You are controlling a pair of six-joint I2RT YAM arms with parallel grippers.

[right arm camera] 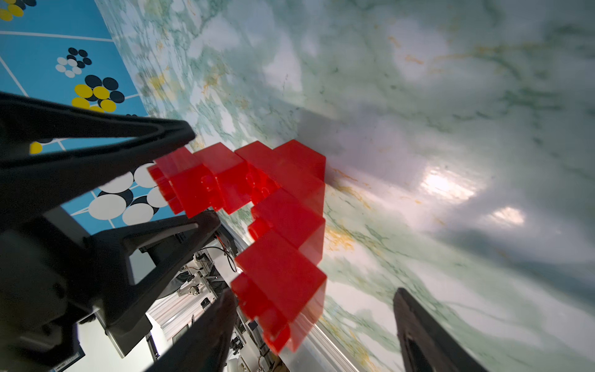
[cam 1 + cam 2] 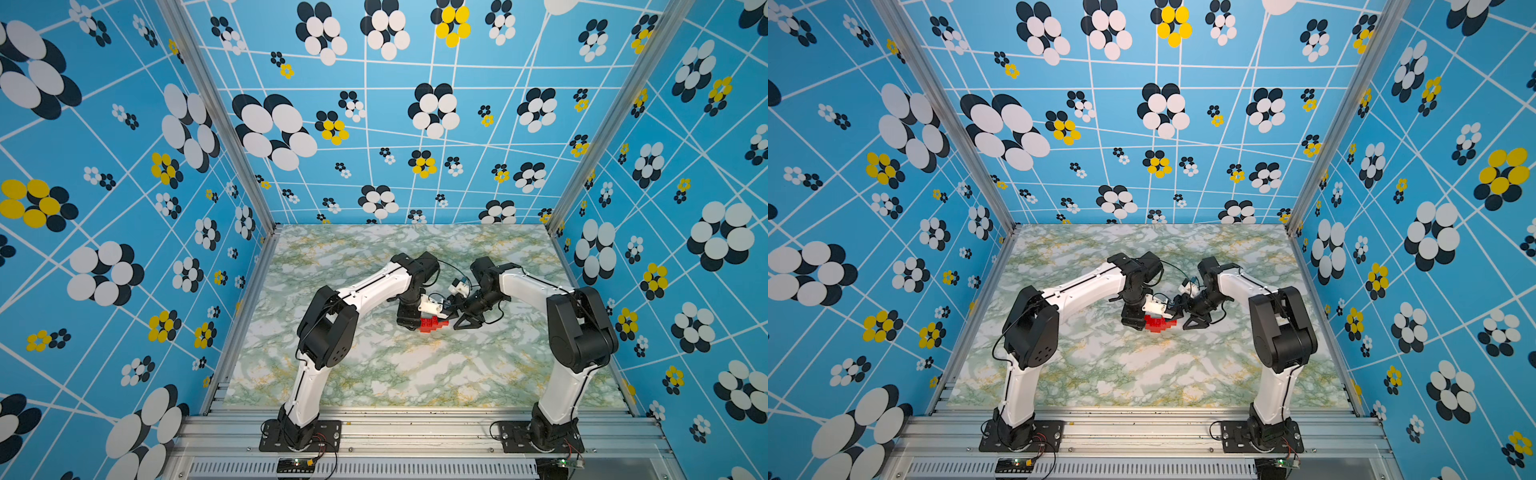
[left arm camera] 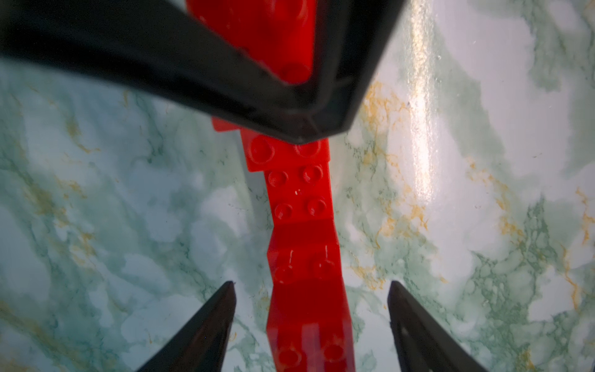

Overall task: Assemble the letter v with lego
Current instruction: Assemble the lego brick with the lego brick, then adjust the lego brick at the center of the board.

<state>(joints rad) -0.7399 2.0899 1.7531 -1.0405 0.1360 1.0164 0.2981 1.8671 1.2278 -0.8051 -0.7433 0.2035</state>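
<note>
Top views: in both top views the letter v (image 2: 432, 325) sits as one stepped red cluster near the middle of the marbled surface (image 2: 374, 374). The left claw (image 2: 417, 325) is just beside it on one side and the right claw (image 2: 464, 324) just beside it on the other, and no loose lego shows elsewhere. Left wrist view: the left claw (image 3: 311, 285) stands wide. Its fingertips (image 3: 225, 299) are clear of the red staircase arm that runs between them, with bare surface showing on either side. A black finger of the right claw crosses the far end of the bricks. Right wrist view: two staircase arms meet at a point, so the letter v (image 1: 289, 199) reads as whole. The right claw (image 1: 315, 296) is wide too: one finger is close against the end of one arm, touching or not cannot be told, and the other is well apart. The left claw's fingers straddle the other arm's end without pinching it. Judged from this, the building looks done and neither claw holds anything. What seems left is to draw both arms away without knocking the letter.
</note>
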